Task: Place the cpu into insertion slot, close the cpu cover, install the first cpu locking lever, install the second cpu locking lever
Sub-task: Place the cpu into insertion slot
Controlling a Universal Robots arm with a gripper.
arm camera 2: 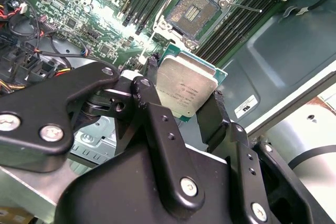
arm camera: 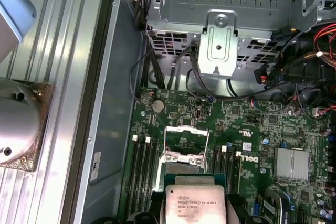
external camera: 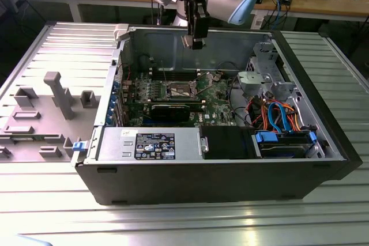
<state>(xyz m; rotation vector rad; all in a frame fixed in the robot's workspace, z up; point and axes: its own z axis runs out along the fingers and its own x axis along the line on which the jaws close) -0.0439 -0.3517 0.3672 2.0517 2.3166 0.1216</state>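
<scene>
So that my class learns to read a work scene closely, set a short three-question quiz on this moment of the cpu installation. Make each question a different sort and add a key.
1. True or false: the cpu already lies in the insertion slot.
2. What is the gripper doing? A) shut on the cpu B) hanging open with nothing in it C) pressing on a cable
3. What runs along both sides of the insertion slot?
Key: 1 false: the insertion slot is bare and the gripper holds the cpu clear of it. 2 A. 3 long black memory slots.
</scene>
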